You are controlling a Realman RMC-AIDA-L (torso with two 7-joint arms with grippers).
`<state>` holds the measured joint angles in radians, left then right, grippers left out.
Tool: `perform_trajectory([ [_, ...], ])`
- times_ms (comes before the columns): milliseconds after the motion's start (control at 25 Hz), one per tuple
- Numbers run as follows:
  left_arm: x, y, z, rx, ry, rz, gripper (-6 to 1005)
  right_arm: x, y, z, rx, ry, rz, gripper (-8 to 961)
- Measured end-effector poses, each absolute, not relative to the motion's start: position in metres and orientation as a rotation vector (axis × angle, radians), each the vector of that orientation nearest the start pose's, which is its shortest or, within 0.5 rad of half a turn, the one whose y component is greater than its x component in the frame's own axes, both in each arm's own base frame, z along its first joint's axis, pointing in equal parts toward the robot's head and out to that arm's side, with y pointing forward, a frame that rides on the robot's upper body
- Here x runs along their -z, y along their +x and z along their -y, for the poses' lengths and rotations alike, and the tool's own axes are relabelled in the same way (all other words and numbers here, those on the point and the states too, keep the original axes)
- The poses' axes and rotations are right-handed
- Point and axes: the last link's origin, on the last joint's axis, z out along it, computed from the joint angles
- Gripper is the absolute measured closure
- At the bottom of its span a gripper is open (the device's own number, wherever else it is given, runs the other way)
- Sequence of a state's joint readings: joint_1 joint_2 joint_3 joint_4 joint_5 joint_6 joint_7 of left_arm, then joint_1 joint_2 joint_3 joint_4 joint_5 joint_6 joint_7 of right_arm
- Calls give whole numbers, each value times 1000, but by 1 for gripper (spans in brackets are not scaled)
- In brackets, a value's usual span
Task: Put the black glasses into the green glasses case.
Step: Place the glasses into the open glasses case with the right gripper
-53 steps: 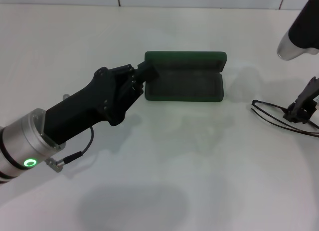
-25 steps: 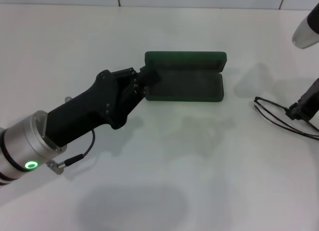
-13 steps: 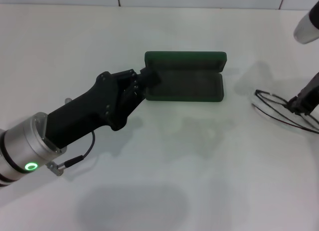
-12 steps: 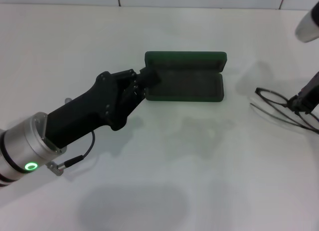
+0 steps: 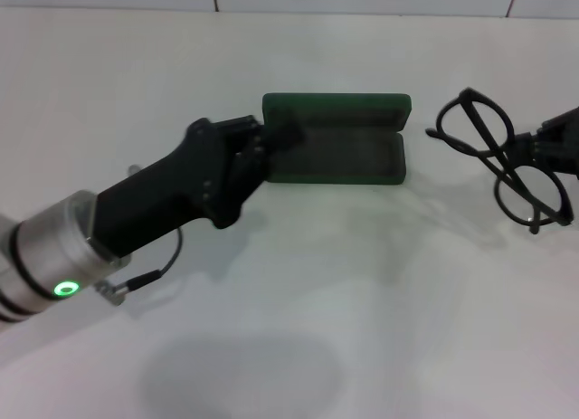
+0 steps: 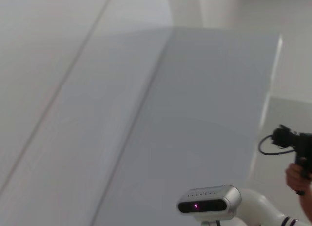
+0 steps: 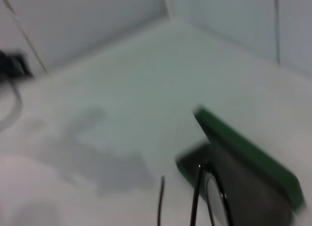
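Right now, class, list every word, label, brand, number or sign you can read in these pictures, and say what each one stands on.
None can be read.
The green glasses case stands open, and no lettering shows on its lid or lining.
The black glasses, held by the right gripper, bear no visible mark.
The left gripper, at the case's left end, shows only a green ring light on its arm, no text.

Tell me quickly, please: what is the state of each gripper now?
Left gripper: at the left end of the open case, fingers closed on its edge.
Right gripper: closed on the glasses, held above the table.
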<state>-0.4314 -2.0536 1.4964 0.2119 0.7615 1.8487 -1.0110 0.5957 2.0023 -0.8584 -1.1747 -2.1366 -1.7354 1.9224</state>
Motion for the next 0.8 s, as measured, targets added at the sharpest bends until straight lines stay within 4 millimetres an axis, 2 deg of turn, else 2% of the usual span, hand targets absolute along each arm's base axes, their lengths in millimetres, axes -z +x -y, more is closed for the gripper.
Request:
perform_trajectory([
  [200,36,-205,-265,1677,-2586,463,965,-71,193,-350,-542,-2852,-517,902],
  [400,54,-184,-268,1658,-2713,402,965,-58,181,-355,-689,-2883,-487,902],
  [800,61,-185,-277,1595,-2677,469,965,-32,161,-363,-859,-2962,-430,902],
])
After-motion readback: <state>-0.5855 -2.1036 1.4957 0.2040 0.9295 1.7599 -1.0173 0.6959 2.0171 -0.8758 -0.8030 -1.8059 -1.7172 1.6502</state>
